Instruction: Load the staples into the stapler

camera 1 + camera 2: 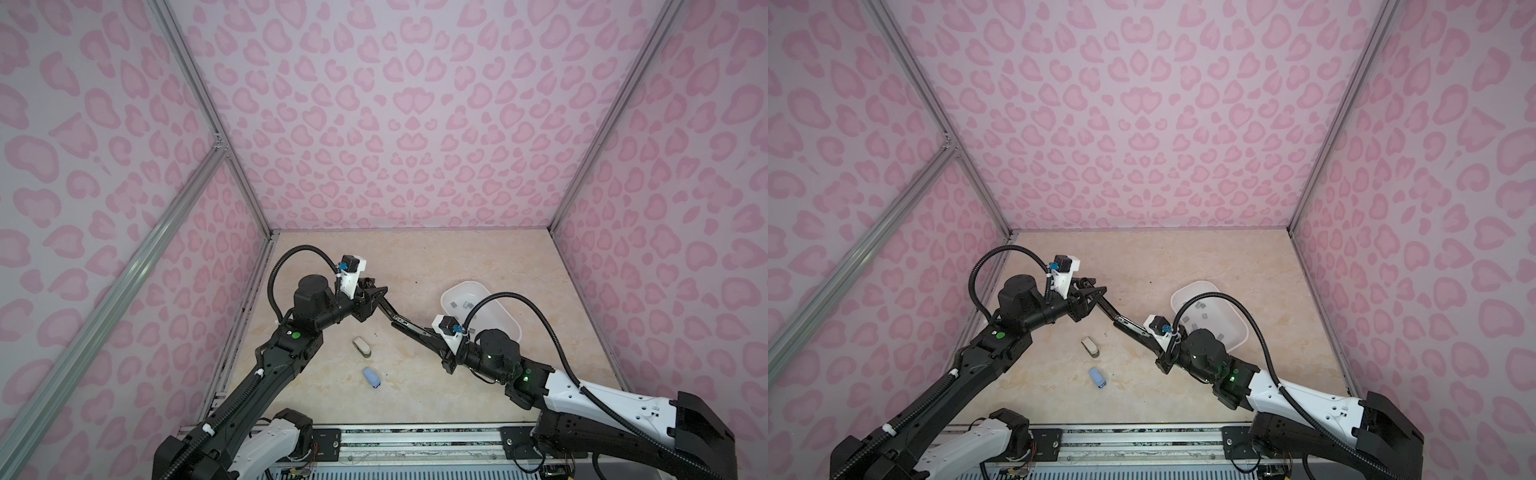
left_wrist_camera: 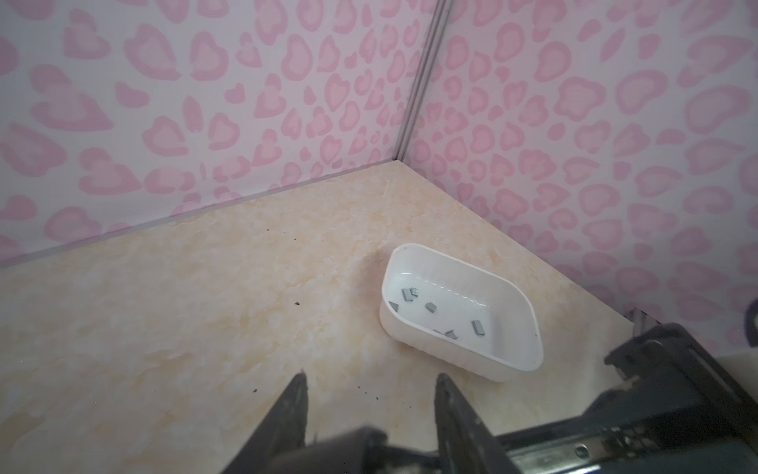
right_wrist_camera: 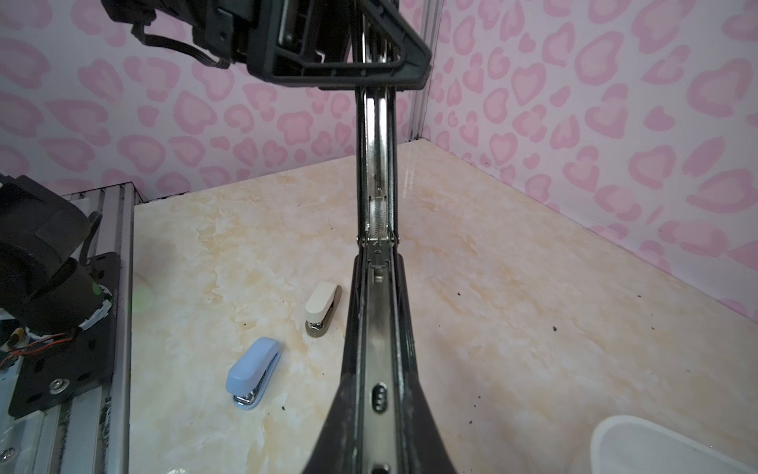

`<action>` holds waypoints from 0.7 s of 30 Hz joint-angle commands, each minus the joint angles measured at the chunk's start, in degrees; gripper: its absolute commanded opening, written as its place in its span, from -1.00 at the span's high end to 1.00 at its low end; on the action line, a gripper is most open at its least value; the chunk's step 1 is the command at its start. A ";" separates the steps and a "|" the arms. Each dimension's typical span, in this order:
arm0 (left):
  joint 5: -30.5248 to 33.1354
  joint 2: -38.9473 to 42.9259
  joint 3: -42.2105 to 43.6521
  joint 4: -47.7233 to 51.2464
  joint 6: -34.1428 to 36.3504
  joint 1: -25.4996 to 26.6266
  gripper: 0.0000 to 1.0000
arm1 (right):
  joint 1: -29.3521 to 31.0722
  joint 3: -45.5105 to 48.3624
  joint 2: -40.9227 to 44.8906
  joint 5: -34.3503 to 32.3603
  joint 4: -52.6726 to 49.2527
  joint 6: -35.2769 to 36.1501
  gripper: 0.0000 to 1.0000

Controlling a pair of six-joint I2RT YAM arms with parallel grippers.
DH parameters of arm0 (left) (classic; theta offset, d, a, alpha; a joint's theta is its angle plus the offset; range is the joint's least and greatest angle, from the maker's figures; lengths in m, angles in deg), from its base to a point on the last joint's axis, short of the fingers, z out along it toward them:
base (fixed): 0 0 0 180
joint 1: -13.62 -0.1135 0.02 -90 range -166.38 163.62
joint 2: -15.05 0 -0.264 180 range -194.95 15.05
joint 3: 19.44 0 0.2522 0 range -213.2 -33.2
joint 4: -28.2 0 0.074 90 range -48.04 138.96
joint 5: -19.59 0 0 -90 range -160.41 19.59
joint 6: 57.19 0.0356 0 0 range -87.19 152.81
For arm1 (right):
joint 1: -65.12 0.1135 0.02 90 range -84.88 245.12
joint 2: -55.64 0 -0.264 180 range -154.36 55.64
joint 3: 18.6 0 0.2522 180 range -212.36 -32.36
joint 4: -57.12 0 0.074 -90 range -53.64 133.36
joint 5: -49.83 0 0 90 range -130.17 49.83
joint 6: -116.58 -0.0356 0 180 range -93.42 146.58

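A long black stapler (image 1: pixel 390 313) hangs above the table, swung open into a line between both arms. My right gripper (image 3: pixel 377 262) is shut on its lower half, and the bare metal channel (image 3: pixel 375 164) with its spring runs away from it. My left gripper (image 2: pixel 371 375) is open at the stapler's far end, fingers apart, with the black body (image 2: pixel 615 445) beside one finger. In both top views the left gripper (image 1: pixel 376 296) (image 1: pixel 1094 296) and right gripper (image 1: pixel 405 326) (image 1: pixel 1129 326) meet over the table's middle. Several grey staples (image 2: pixel 430 306) (image 1: pixel 461 304) lie in a white tray (image 2: pixel 443 357).
The white tray (image 1: pixel 457 284) (image 1: pixel 1196 284) sits at the right, partly under the right arm's cable. A small beige stapler (image 1: pixel 361 345) (image 3: pixel 322 303) and a small blue stapler (image 1: pixel 371 376) (image 3: pixel 252 369) lie on the marble table in front. Pink patterned walls close three sides.
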 commanded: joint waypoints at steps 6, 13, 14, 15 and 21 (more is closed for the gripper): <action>7.82 -3.15 0.38 -4.13 -1.22 0.00 -0.04 | -0.13 1.73 1.96 -3.66 6.64 -0.76 1.00; 11.71 -4.86 1.13 -6.04 -1.71 -0.37 -0.06 | -0.05 2.31 2.83 -3.68 7.17 -1.14 1.00; 11.89 -5.15 1.30 -6.34 -1.80 -0.43 -0.06 | -0.13 2.42 3.15 -3.78 7.29 -1.20 1.00; 12.10 -5.37 1.51 -6.48 -2.07 -0.65 -0.06 | -0.13 2.57 3.28 -3.87 7.40 -1.38 1.00; 13.27 -6.03 2.14 -7.57 -3.93 -1.86 -0.08 | -0.13 2.88 4.14 -3.95 7.58 -1.59 1.00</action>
